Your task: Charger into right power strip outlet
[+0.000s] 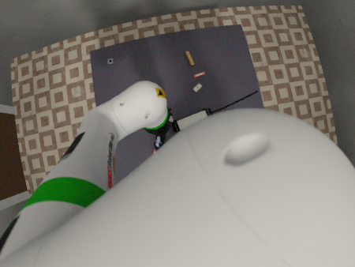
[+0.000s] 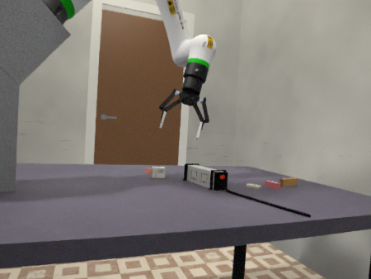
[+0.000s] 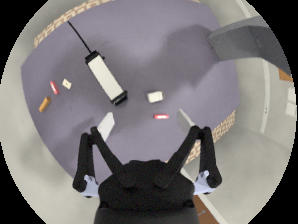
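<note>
The pincer (image 2: 181,125) hangs spread wide and empty, high above the table (image 2: 124,215); the charger (image 2: 158,172), seemingly the white block, lies left of the power strip (image 2: 204,177); next comes descending to grasp it.

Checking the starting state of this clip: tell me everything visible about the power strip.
The power strip is a long white block with black end caps, a red switch on the near end and two outlet faces along its side. It lies flat on the purple table, a thin black cord trailing from the switch end. Both outlets look vacant; the white charger sits apart, and the open gripper hangs high above.
</note>
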Controlling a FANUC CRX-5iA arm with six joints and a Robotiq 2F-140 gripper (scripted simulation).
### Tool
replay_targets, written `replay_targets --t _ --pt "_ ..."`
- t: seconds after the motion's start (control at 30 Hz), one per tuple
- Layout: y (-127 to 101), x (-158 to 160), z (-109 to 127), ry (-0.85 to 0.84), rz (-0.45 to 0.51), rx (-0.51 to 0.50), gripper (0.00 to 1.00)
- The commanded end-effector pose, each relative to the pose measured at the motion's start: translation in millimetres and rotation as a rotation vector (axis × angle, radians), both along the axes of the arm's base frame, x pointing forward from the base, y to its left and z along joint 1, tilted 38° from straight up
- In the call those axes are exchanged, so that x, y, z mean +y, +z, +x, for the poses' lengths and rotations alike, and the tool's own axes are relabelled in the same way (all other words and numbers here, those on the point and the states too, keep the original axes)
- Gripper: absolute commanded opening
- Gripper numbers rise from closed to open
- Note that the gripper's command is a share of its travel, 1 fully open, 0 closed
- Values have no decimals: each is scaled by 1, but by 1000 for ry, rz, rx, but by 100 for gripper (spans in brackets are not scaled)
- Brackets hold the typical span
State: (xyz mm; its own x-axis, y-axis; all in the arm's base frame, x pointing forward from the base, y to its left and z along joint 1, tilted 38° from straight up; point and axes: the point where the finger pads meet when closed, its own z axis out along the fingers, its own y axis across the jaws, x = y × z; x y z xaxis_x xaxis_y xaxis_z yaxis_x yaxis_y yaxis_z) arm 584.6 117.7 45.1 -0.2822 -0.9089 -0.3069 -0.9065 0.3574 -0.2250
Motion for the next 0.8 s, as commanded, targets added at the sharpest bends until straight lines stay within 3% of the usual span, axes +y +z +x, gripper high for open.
replay_targets --t 0.0,0.07,0.17,0.47,0.57,0.77 --pt "-4 3 1 -57 7 -9 100" --pt "-20 9 1 -222 84 -1 100" --pt "-20 9 1 -222 84 -1 100" --pt "-45 17 -2 -517 235 22 100" --pt "-45 17 -2 -517 235 22 100" --pt "-59 21 -5 -705 339 43 100"
